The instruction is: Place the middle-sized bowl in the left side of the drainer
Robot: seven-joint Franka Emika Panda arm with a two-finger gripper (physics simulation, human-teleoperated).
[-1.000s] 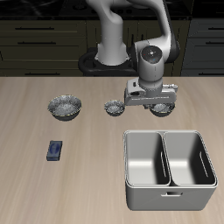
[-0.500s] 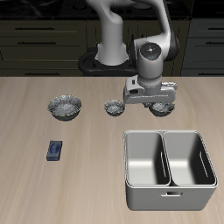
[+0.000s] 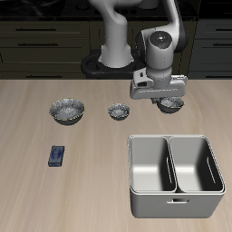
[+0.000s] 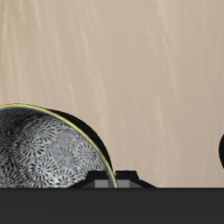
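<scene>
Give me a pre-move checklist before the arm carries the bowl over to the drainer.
1. Right bowl targeted: ok. The gripper is at the middle-sized bowl, not the wider bowl or the tiniest bowl.
2. Grasp on the bowl: ok. The wrist view shows the bowl's rim close to the gripper, with the fingertips right beside it.
3. Bowl off the table: ok, the exterior view shows it raised.
4. Drainer compartments free: ok, both look empty.
5. Path to the drainer: ok, nothing lies between the bowl and the drainer.
6. Blue object out of the way: ok, it lies far off, in front of the wider bowl.
</scene>
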